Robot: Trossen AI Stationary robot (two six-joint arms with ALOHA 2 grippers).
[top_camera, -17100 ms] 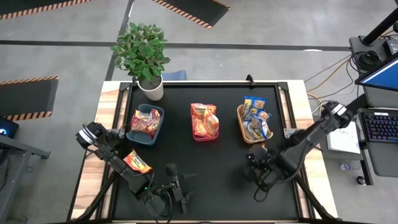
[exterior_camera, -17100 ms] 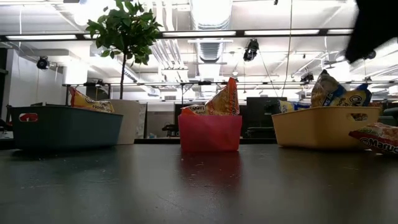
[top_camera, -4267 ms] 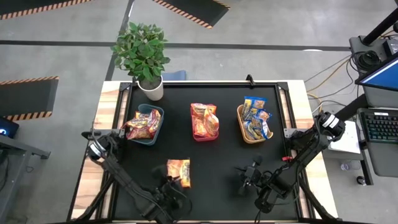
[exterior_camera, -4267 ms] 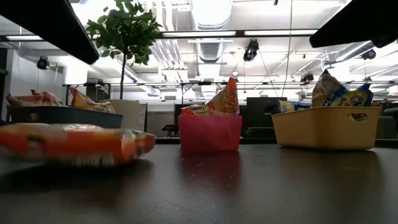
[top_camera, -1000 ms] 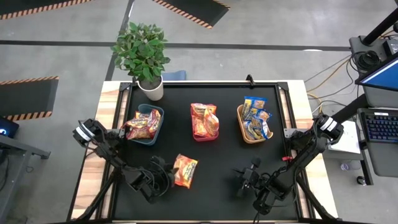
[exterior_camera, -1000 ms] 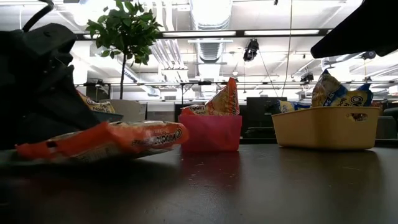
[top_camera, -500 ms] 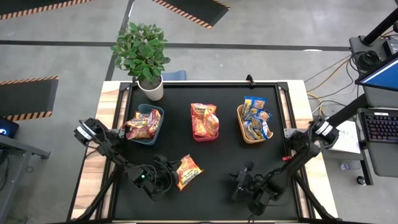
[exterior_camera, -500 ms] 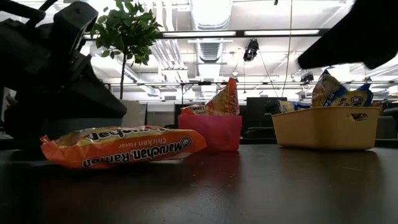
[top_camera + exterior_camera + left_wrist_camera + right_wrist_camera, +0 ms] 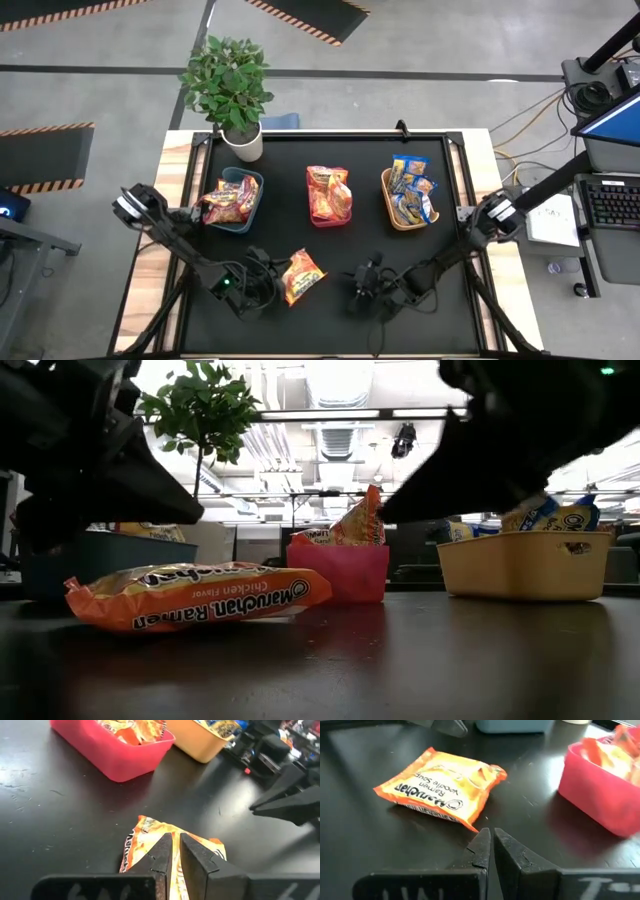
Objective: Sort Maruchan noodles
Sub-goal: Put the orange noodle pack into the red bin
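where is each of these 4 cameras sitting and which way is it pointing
High view: above the table, looking straight down; both arms show, the left gripper at the orange packet, the right gripper nearby.
Low view: at table-top height, looking level across to the teal bin, red bin and tan bin; dark arm parts hang in from above.
Left wrist view: on the left arm, looking past its shut fingers, which are above the packet.
Right wrist view: on the right arm, looking past its shut fingers.
Shared: all four show the orange packet and red bin.

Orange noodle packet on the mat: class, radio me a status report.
Left gripper shut above orange packet. Right gripper shut, empty, beside it. Packet lies flat on mat. Nothing blocking.
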